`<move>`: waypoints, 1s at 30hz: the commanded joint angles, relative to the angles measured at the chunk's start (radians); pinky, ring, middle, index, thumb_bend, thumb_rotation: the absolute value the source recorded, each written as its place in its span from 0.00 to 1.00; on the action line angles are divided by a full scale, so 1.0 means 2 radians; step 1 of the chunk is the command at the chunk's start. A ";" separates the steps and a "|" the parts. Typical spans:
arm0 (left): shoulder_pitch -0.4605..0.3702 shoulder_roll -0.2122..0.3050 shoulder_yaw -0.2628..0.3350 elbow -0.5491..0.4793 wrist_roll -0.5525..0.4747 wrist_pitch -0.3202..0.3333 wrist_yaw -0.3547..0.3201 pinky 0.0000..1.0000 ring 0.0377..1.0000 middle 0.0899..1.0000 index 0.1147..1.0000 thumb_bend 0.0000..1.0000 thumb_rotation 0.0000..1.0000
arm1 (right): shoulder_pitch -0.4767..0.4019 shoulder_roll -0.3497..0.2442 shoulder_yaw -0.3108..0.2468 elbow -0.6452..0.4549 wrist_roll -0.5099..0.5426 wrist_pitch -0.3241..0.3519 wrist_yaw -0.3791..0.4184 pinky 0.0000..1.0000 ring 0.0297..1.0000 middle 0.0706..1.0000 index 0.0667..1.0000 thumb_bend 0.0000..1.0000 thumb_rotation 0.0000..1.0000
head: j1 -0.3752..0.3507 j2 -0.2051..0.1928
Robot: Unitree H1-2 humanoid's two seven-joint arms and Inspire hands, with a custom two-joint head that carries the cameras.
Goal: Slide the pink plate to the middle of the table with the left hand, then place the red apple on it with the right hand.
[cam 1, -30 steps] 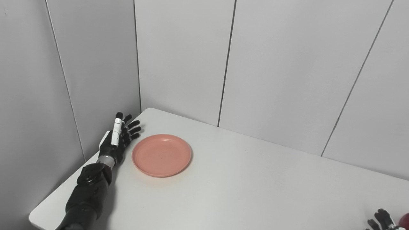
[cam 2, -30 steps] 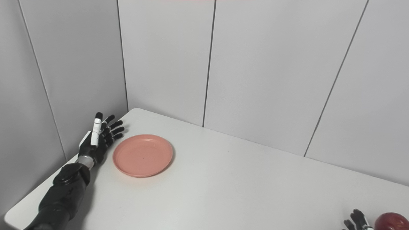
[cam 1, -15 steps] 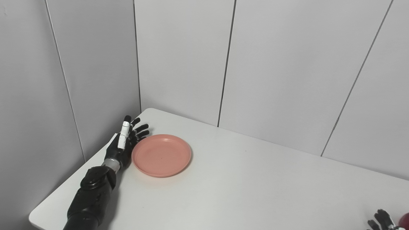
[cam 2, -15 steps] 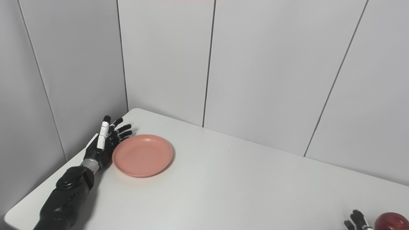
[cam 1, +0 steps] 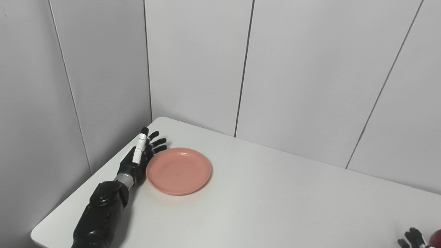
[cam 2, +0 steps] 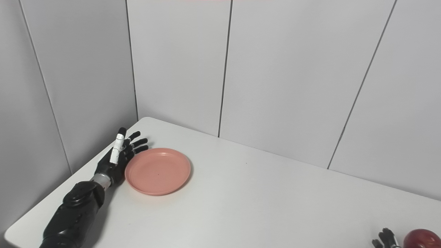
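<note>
The pink plate (cam 1: 178, 171) lies flat on the white table (cam 1: 262, 206) near its far left corner. My left hand (cam 1: 139, 156) stands edge-on against the plate's left rim, fingers straight and spread, holding nothing. At the bottom right corner only the fingertips of my right hand (cam 2: 385, 238) show, apart and empty, just left of the red apple (cam 2: 421, 238). The apple rests on the table and is cut off by the picture's edge.
Grey panelled walls (cam 1: 206, 69) close in the table on the left and at the back, meeting at the corner behind the plate. The table's left edge (cam 1: 69, 203) runs beside my left forearm.
My left hand moved right until it met the plate's left rim, and the plate has slid a little to the right and toward me. The right hand stayed where it was.
</note>
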 commanded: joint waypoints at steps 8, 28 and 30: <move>0.001 -0.008 -0.012 -0.035 0.002 0.024 -0.001 0.86 0.85 0.85 0.90 0.83 0.99 | 0.014 0.003 0.012 -0.009 -0.006 0.039 -0.002 0.98 0.97 0.98 0.97 0.79 1.00 | -0.001 0.002; -0.005 -0.028 -0.045 -0.023 0.014 0.006 -0.013 0.87 0.85 0.85 0.91 0.80 1.00 | 0.016 0.007 0.016 -0.023 -0.010 0.050 -0.008 1.00 0.98 0.99 0.99 0.77 1.00 | -0.010 0.007; -0.005 -0.031 -0.047 -0.025 0.014 0.009 -0.011 0.86 0.85 0.85 0.92 0.80 1.00 | 0.015 0.008 0.017 -0.024 -0.012 0.050 -0.009 1.00 0.98 0.99 0.99 0.76 1.00 | -0.011 0.007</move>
